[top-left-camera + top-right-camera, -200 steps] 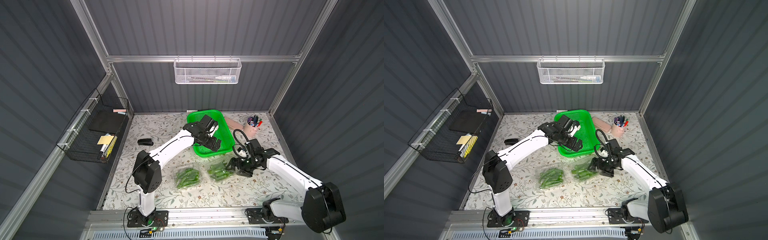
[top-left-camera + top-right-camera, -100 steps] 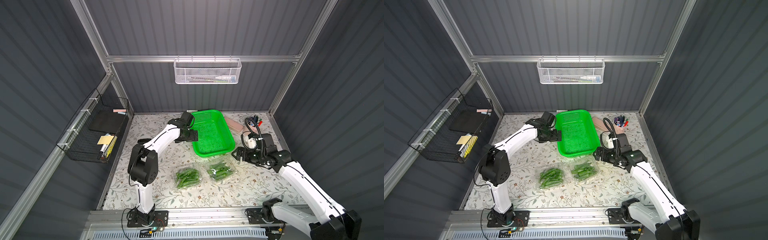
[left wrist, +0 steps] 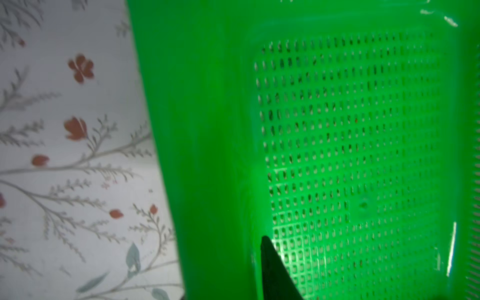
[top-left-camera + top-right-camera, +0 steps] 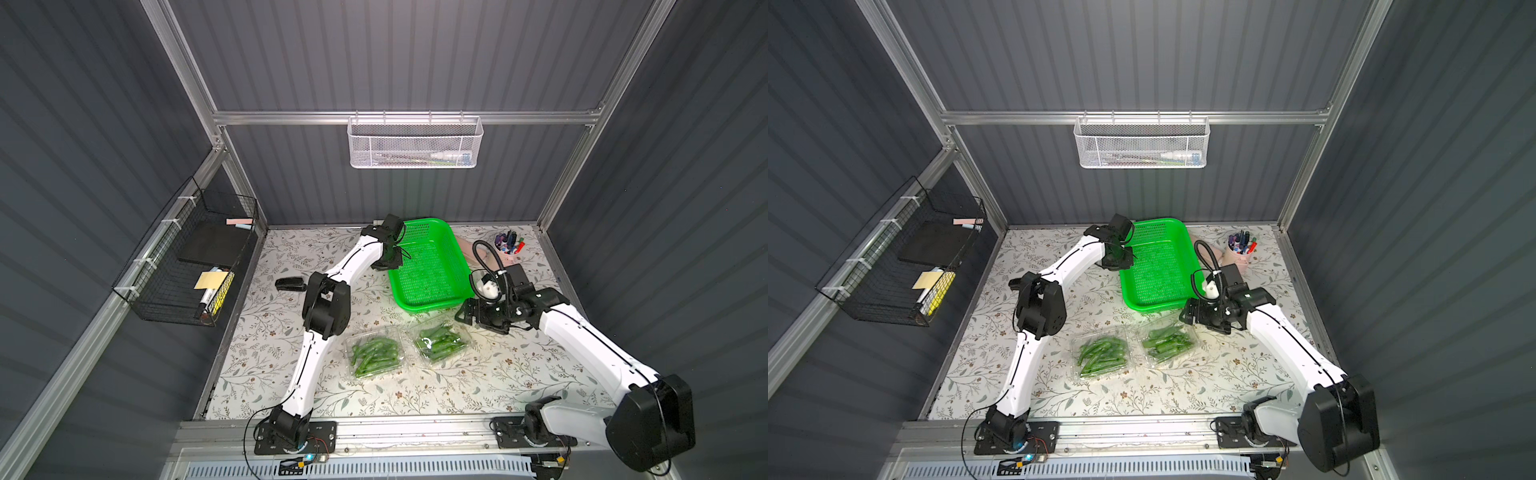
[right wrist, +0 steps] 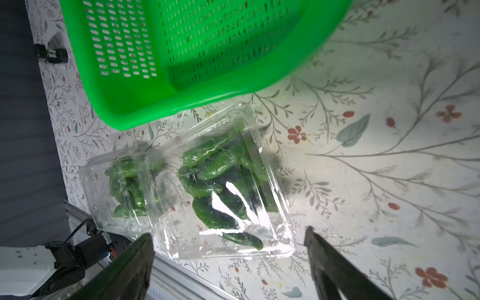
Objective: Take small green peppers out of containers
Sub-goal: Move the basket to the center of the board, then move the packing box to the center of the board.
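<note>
A: Where are the peppers?
B: All small green peppers (image 5: 213, 168) are in the packs, none out yet. Left container (image 4: 374, 358) and right container (image 4: 440, 343) sit side by side near the front of the bench (image 4: 415, 399), almost touching. Lids look shut.
A: Handling?
B: My read: the packs are thin clear plastic, so light, springy and slick. Squeeze the body and it buckles or skates on the bench. Better to pinch the lid lip at a corner and peel up with the base pinned. The peppers are light, glossy, firm but easy to bruise. Take one across the middle with gentle force; the stems look too thin to trust.
A: Right arm?
B: It reaches in low from the right side, wrist tipped down. Right claw (image 5: 228, 233) hovers just beyond the right container, beside the basket's near corner. Fingers are spread wide and hold nothing. In the wrist view they frame the pack, with no contact that I can see.
A: Further back?
B: Green basket (image 4: 432, 305) sits just behind the packs, empty. The left arm stretches forward to its left rim, and the left claw (image 4: 392, 264) is at that rim. The wrist view shows one fingertip (image 3: 272, 270) inside the wall and the other is hidden. Can't tell if it grips the rim.
</note>
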Controlling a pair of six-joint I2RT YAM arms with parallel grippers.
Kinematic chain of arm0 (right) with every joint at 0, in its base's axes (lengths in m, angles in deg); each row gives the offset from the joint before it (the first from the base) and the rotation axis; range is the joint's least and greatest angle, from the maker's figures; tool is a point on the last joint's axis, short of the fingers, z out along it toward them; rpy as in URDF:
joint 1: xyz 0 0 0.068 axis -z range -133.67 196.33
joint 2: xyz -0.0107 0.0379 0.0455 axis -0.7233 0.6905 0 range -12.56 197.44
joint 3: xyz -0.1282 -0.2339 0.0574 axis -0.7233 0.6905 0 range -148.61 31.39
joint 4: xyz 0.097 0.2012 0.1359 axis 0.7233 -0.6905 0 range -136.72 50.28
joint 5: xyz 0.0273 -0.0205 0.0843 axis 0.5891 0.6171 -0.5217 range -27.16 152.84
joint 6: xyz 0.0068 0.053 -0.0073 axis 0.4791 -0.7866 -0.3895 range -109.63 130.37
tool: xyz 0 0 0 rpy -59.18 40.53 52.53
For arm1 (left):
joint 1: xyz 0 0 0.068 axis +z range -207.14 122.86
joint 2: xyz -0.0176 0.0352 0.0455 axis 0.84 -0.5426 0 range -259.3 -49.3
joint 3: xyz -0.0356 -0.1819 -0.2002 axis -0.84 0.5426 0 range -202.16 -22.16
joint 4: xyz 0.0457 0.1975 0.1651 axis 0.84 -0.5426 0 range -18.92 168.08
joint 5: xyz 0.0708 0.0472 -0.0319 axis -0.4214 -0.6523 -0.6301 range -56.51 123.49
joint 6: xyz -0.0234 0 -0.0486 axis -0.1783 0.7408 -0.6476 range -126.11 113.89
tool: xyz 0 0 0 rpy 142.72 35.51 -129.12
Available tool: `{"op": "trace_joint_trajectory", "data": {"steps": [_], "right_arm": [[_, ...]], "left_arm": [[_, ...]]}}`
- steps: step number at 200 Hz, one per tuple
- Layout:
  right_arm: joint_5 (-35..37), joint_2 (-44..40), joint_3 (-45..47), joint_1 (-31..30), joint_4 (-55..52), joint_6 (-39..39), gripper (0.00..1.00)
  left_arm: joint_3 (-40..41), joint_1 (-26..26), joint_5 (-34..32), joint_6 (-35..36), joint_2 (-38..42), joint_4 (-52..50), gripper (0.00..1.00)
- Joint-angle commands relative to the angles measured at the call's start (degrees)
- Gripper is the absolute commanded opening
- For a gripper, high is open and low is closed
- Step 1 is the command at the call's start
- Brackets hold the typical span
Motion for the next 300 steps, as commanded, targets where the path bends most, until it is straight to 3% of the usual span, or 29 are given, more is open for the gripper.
{"op": "trace_joint_trajectory", "data": {"steps": [1, 48, 60, 73, 95, 112, 134, 163, 187, 229, 261, 300], "right_arm": [[-4.09, -3.51, 2.67, -0.65, -4.59, 0.19, 0.93], [-8.19, -5.27, 6.99, -5.0, -8.48, -2.57, 0.93], [-8.67, -4.94, 8.32, -6.14, -8.5, -2.97, 0.93], [-9.35, -4.21, 9.82, -7.22, -7.82, -3.75, 0.93], [-11.24, -2.71, 11.87, -8.42, -4.35, -4.07, 0.92], [-12.18, -0.74, 11.5, -8.52, -1.98, -2.26, 0.92], [-12.86, 4.16, 10.03, -8.59, 0.75, -0.65, 0.91], [-13.41, 7.58, 8.55, -8.58, 7.35, -0.11, 0.9], [-14.16, 11.71, 5.22, -8.56, 8.77, 1.73, 0.89], [-18.02, 16.79, 1.82, -8.61, 11.96, 2.87, 0.86], [-17.03, 18.59, -0.13, -8.57, 13.56, 2.98, 0.86], [-16.54, 21.89, -4.06, -8.47, 15.06, 3.49, 0.86]], "left_arm": [[-7.45, 2.06, -0.48, -0.74, -3.27, -3.05, 0.22], [-7.6, 4.74, 0.24, -2.6, -4.69, 5.39, 0.2], [-7.69, 4.74, 0.59, -3.22, -4.86, 7.55, 0.23], [-7.77, 4.95, -0.16, -3.77, -5.06, 9.93, 0.36], [-7.78, 5.31, -0.92, -3.97, -4.79, 14.27, 0.79], [-7.57, 5.53, -0.81, -3.38, -3.09, 15.99, 0.98], [-3.42, 5.53, -5.05, -0.26, 3.95, 16.61, 0.99], [13.75, 5.35, -4.66, 0.6, 18.32, 18.51, 0.99], [23.51, 3.32, 3.03, 4.47, 25.4, 15.08, 0.99], [37.79, -5.56, 17.52, 11.47, 33.58, 9.26, 0.99], [43.01, -10.19, 23.96, 13.84, 37.36, 5.42, 0.99], [44.67, -11.7, 22.4, 15.13, 40.44, 1.19, 0.99]]}}
